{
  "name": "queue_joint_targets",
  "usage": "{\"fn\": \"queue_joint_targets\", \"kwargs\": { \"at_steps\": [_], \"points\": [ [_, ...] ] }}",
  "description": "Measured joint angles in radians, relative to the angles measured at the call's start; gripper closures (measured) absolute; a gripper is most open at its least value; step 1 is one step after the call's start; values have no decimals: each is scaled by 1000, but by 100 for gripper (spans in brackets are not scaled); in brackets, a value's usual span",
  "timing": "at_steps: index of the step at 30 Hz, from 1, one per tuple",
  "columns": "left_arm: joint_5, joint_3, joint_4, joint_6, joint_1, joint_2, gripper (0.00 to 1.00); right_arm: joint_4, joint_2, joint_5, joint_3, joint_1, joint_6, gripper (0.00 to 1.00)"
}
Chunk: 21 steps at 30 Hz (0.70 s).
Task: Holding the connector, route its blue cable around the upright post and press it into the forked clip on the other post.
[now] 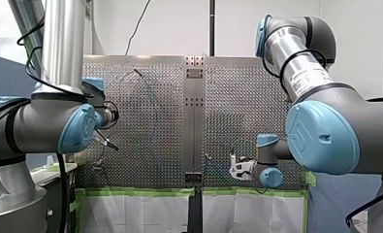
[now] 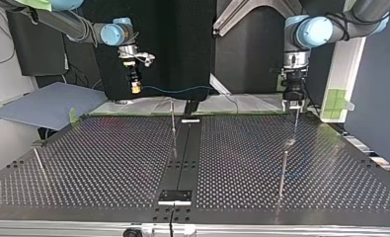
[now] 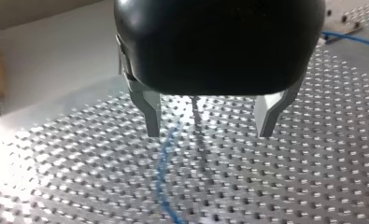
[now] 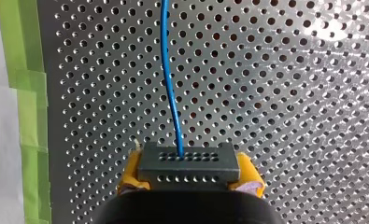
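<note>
My right gripper [image 4: 189,186] has its yellow pads shut on a dark connector [image 4: 189,165] with rows of small holes. The blue cable [image 4: 169,74] leaves the connector's face and runs ahead over the perforated table. In the top view my right gripper [image 2: 136,85] hangs at the back left, and the cable [image 2: 182,90] stretches from it towards the middle. My left gripper [image 3: 210,128] is open, its metal fingers [image 3: 152,116] standing either side of a thin upright post [image 3: 195,109]. A stretch of the cable [image 3: 166,182] lies on the table under it. In the top view my left gripper [image 2: 292,104] hovers over that post [image 2: 295,123].
A second thin post [image 2: 173,128] stands near the table's dark centre strip [image 2: 182,168], and a third [image 2: 39,163] at the top view's left. Green tape [image 4: 30,107] marks the table's edge beside my right gripper. A grey board [image 2: 49,106] lies off the table's back left.
</note>
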Motion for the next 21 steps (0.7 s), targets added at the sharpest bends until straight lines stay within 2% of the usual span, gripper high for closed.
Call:
{"fn": "queue_joint_targets", "kwargs": {
  "at_steps": [9, 17, 21],
  "points": [
    [-42, 65, -85, 74, 18, 86, 1, 0, 0, 0, 0, -12, 15, 100],
    [-109, 139, -160, 148, 17, 160, 1, 4, 0, 1, -7, -26, 27, 100],
    [-142, 171, -192, 181, 16, 193, 1, 25, 0, 2, -22, -37, 26, 100]
  ]
}}
